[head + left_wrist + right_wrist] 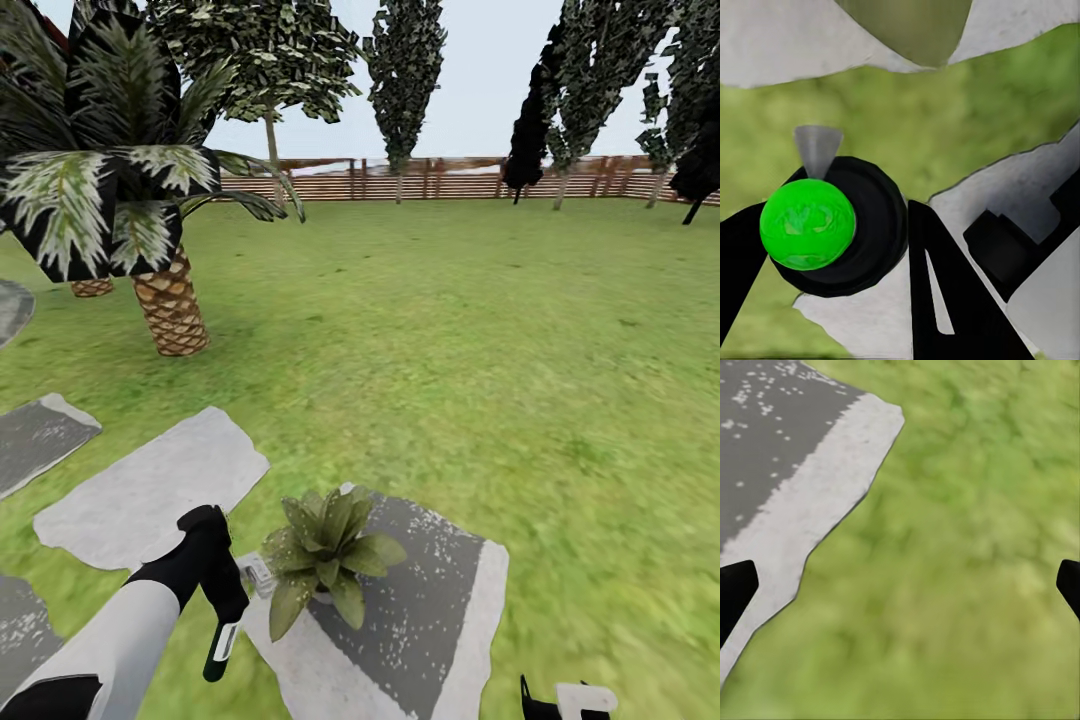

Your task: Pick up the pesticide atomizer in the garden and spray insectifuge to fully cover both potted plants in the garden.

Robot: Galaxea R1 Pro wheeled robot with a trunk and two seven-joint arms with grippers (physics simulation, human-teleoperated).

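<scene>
My left gripper (832,247) is clamped around the sprayer (222,640), held just beside the potted plant (330,555) on the stepping stone (430,620). My right gripper (900,585) hangs wide open, empty (over grass). Aimed badly, the nozzle could wet stone, leaving leaves uncovered.

L arm (120,620) reaches fwd, its gripper (235,600) by atomizer (258,573), just beside potted plant (330,555) on grey stepping stone (430,620); palm (170,300) far left; fence (450,180) behind lawn (450,330).
</scene>
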